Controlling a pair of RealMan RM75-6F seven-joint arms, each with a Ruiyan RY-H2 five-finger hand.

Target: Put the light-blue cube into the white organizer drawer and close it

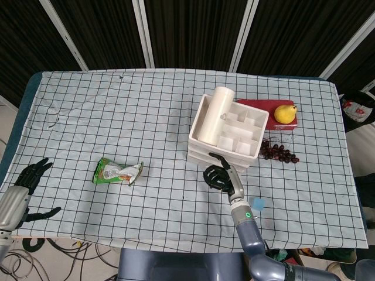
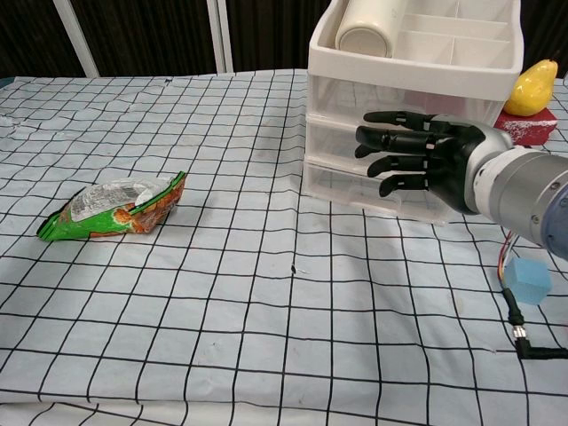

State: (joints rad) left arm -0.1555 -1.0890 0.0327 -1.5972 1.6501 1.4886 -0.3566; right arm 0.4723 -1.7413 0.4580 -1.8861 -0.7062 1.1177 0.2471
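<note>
The light-blue cube (image 1: 258, 204) (image 2: 528, 280) lies on the checked cloth near the front edge, to the right of my right forearm. The white organizer (image 1: 202, 120) (image 2: 399, 89) stands right of centre, its clear drawer fronts flush with the frame. My right hand (image 1: 220, 173) (image 2: 417, 161) hovers just in front of the drawers with its fingers stretched out leftwards and holds nothing. The cube sits in front of and to the right of that hand, apart from it. My left hand (image 1: 30, 177) hovers at the table's left front corner, fingers spread and empty.
A white cylinder (image 1: 214, 114) (image 2: 368, 27) lies in the organizer's top tray. A green snack bag (image 1: 117, 172) (image 2: 115, 206) lies left of centre. A yellow pear (image 1: 285, 113) (image 2: 532, 87) on a red box and dark grapes (image 1: 278, 152) are right of the organizer.
</note>
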